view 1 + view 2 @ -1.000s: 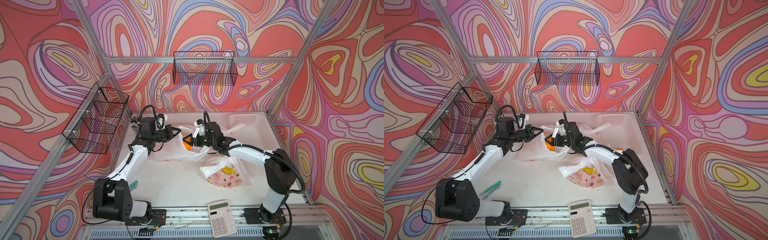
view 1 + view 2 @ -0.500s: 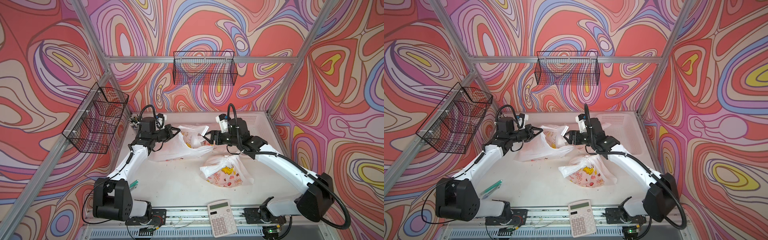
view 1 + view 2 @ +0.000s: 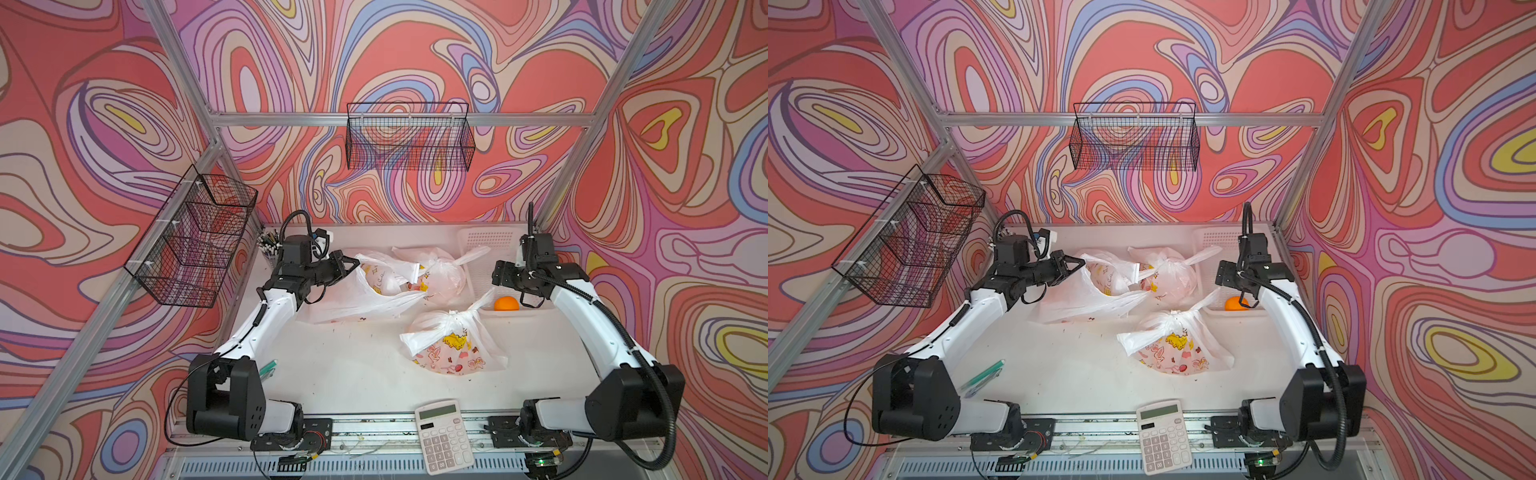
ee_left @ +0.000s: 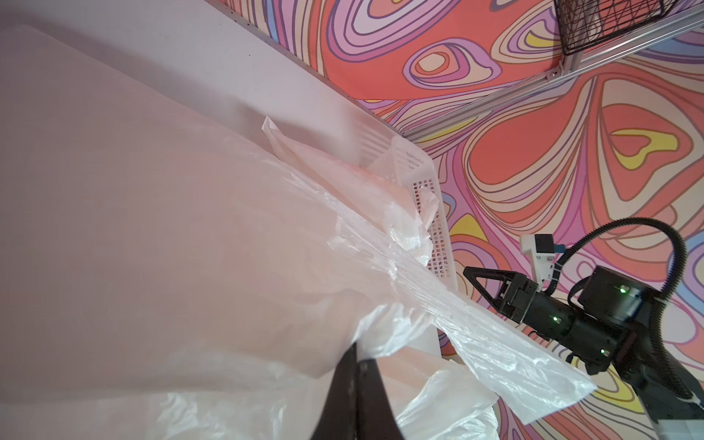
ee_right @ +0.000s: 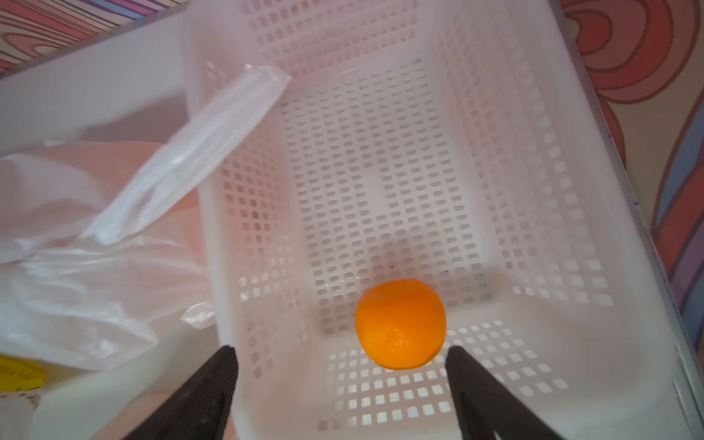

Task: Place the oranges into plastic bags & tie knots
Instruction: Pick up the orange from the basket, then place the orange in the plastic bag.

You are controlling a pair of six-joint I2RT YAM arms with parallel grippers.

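Note:
One orange [image 3: 506, 304] [image 5: 400, 324] lies alone in the white perforated basket [image 3: 482, 239] at the back right. My right gripper [image 5: 341, 356] [image 3: 503, 280] hangs open just above the basket, a finger on each side of the orange, touching nothing. My left gripper [image 3: 352, 263] [image 4: 358, 356] is shut on the rim of an untied plastic bag [image 3: 361, 301] and holds that edge up off the table. A knotted bag [image 3: 440, 274] sits to the right of it. Another printed bag [image 3: 455, 353] with a knot [image 3: 451, 319] lies mid-table. The film hides what the bags hold.
A calculator [image 3: 442, 434] lies at the table's front edge. A cup of pens [image 3: 268, 245] stands in the back left corner and a green pen [image 3: 268, 368] lies by the left arm's base. Black wire baskets [image 3: 409, 137] [image 3: 195, 241] hang on the walls.
My right arm swung right, from the untied bag's mouth to over the white basket, its jaws widening. The orange seen at the bag's mouth no longer shows. My left arm stayed put.

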